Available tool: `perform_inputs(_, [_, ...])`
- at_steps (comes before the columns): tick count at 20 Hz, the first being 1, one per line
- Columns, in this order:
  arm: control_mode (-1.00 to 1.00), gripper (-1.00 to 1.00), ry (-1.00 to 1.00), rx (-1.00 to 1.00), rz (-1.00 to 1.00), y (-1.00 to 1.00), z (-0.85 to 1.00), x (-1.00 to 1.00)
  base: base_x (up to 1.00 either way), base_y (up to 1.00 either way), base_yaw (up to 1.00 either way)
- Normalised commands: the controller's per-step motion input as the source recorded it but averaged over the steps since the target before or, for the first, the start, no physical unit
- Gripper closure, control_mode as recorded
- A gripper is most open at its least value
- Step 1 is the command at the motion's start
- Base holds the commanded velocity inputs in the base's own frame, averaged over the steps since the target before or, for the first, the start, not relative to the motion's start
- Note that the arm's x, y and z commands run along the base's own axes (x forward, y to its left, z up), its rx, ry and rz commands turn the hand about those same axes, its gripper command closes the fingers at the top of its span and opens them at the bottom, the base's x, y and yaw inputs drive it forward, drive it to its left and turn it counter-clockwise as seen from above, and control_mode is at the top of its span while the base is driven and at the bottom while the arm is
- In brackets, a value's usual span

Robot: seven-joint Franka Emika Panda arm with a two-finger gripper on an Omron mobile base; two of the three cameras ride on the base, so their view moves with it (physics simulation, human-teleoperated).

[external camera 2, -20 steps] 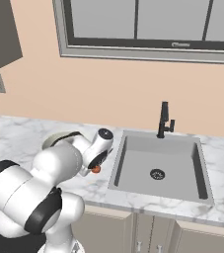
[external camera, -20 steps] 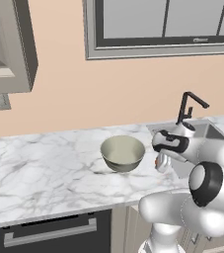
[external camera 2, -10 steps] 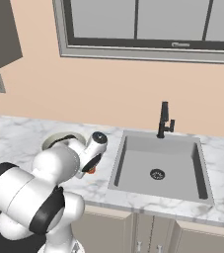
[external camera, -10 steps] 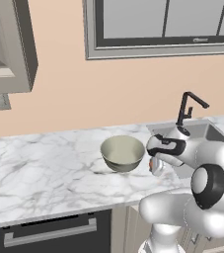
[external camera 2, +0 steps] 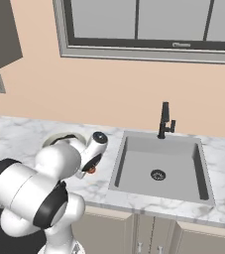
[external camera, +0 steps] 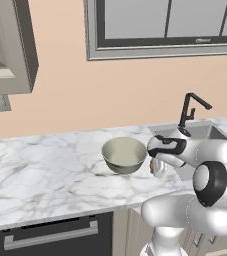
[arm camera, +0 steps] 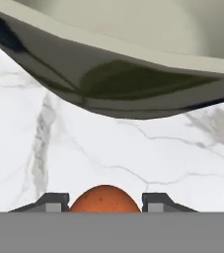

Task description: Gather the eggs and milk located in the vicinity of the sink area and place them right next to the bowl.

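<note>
The pincer (arm camera: 105,203) is closed on the orange-brown egg (arm camera: 105,199), which sits between the two dark fingertips (arm camera: 53,201) in the hand view, with white marble tabletop (arm camera: 59,148) beneath it. Just ahead of the egg in that view rises the dark outer wall of the bowl (arm camera: 128,81), its paler inside showing along the top. From the left base view the bowl (external camera: 124,154) stands on the marble tabletop (external camera: 45,175) left of the sink (external camera: 200,132), and the pincer (external camera: 155,167) hangs low just beside the bowl's right side, a speck of orange at its tip that is probably the egg (external camera: 151,164). The black faucet (external camera: 191,107) rises behind the basin. In the right base view the egg (external camera 2: 90,170) shows as a small orange spot under the hand, between the bowl's rim (external camera 2: 59,137) and the grey sink (external camera 2: 158,168); whether it touches the tabletop I cannot tell.
</note>
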Motion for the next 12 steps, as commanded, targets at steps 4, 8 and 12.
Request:
perform_inputs(4, [-1.0, 1.0, 0.0, 0.0, 0.0, 0.09, 0.0, 0.18, 0.0, 0.0, 0.0])
perform_inputs(8, [-1.0, 1.0, 0.0, 0.0, 0.0, 0.09, 0.0, 0.18, 0.0, 0.0, 0.0])
perform_inputs(12, [-1.0, 1.0, 0.0, 0.0, 0.0, 0.15, 0.0, 0.19, 0.0, 0.0, 0.0])
